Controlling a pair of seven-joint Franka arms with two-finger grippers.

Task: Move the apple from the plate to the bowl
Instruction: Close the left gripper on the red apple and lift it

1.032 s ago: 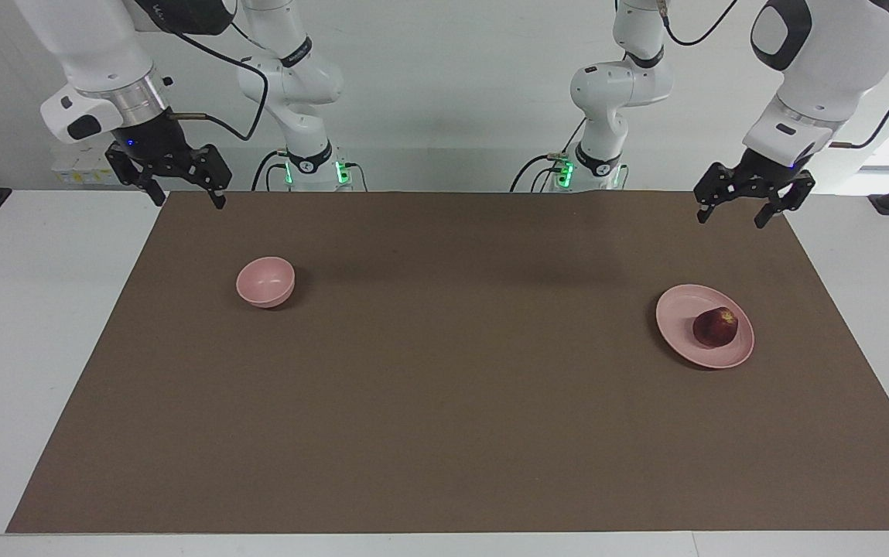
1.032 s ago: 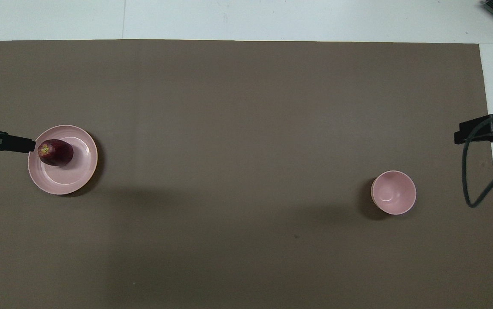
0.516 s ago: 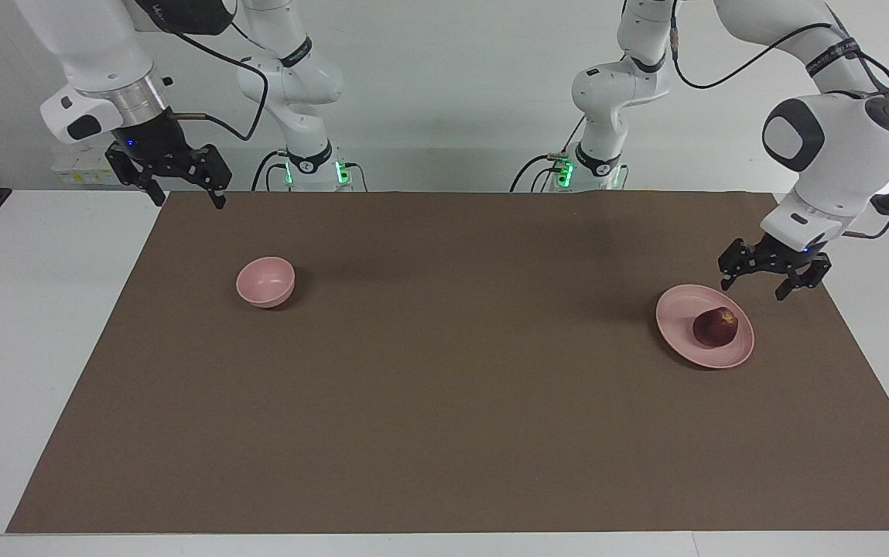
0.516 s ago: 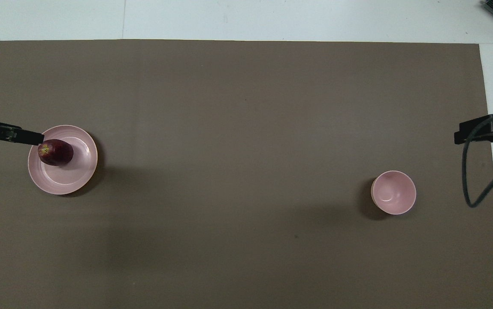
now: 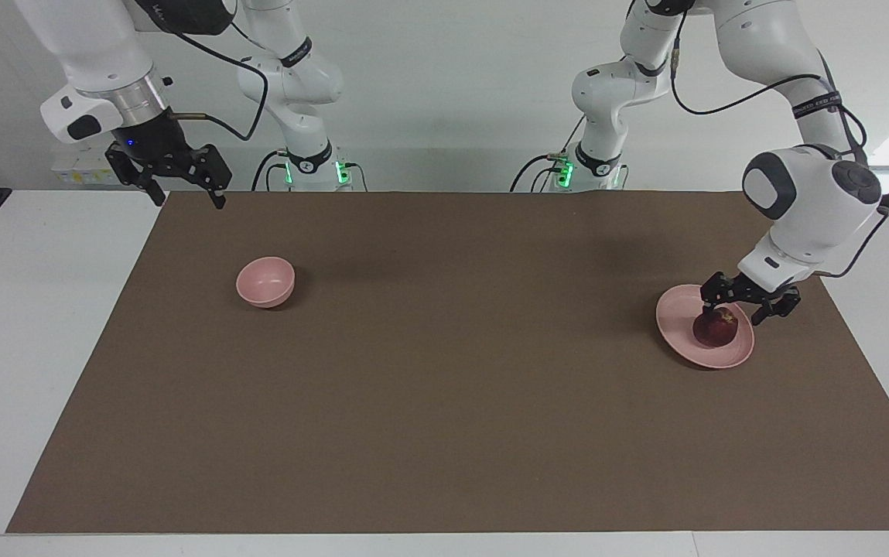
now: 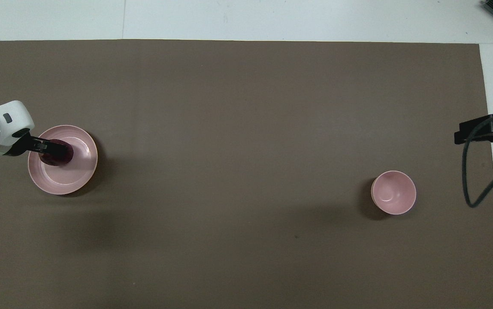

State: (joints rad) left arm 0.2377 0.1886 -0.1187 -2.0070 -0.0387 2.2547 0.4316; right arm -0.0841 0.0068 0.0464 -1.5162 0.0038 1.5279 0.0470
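The apple (image 5: 715, 329) sits on the plate (image 5: 680, 336), toward the edge of the plate farther from the robots, with its pale patch up. In the overhead view most of the apple (image 6: 59, 158) is covered by the gripper above it. The plate (image 6: 79, 171) lies on the brown mat (image 5: 444, 387) at the left arm's end of the table.

The left gripper (image 5: 732, 310) is low over the apple, its fingers spread — one finger (image 5: 704, 308) comes down at the apple's top edge, the other (image 5: 761, 315) hangs beside the apple, over the plate's rim. Whether either finger touches the fruit cannot be told. The jaws are not closed on it.

The bowl (image 5: 265, 281) stands upright on the mat toward the right arm's end of the table, well apart from the plate; the overhead view shows the bowl (image 6: 393, 192) with nothing in it.

The right gripper (image 5: 185, 193) waits in the air over the mat's edge at its own end — fingers spread, holding nothing.
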